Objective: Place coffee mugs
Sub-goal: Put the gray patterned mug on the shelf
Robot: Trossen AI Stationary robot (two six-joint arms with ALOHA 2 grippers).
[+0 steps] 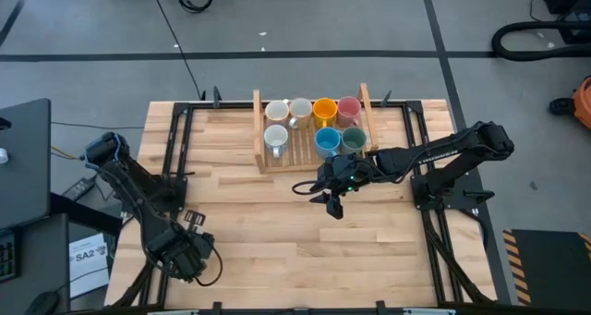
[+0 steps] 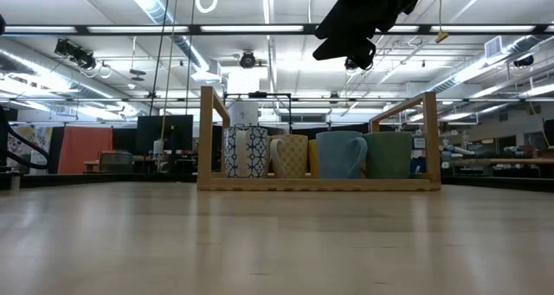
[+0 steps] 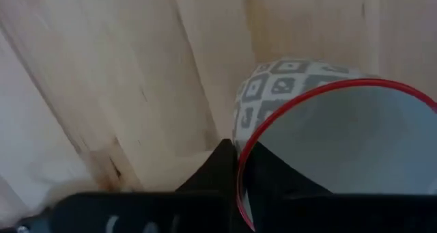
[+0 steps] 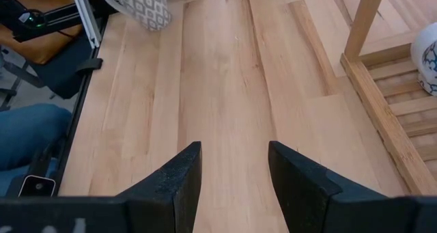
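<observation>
Your left end effector [image 1: 189, 250] sits low at the near left corner of the desk [image 1: 277, 232], and its wrist camera is filled by a patterned mug [image 3: 328, 137]: white with a grey diamond print and a red rim. One dark finger appears to sit inside that rim with the wall pinched against it, so I read it as clamped on the mug's lip. That is a thin hold on a glazed, hard, slick thing. It looks ceramic, so light enough to lift but brittle; tilt it and it may swing or slip, and a knock on the wood could chip it. Keep it upright and move gently.

Your right end effector [image 1: 332, 202] hangs above the middle of the desk, just in front of the wooden rack [image 1: 259, 130]. Its fingers are parted and hold nothing.

The rack at the far centre carries seven mugs: two white ones [image 1: 277, 110] and an orange one [image 1: 324, 109] and a pink one [image 1: 348, 107] in the back row, another white one [image 1: 275, 138], a blue one [image 1: 328, 139] and a dark green one [image 1: 354, 139] in front. The gap in the front row looks like the free slot.

The desk is pale planked wood, flat and bare in the middle. Beyond it, a big lit hall; someone's blue-clad leg [image 4: 31, 134] shows beside the desk edge.
</observation>
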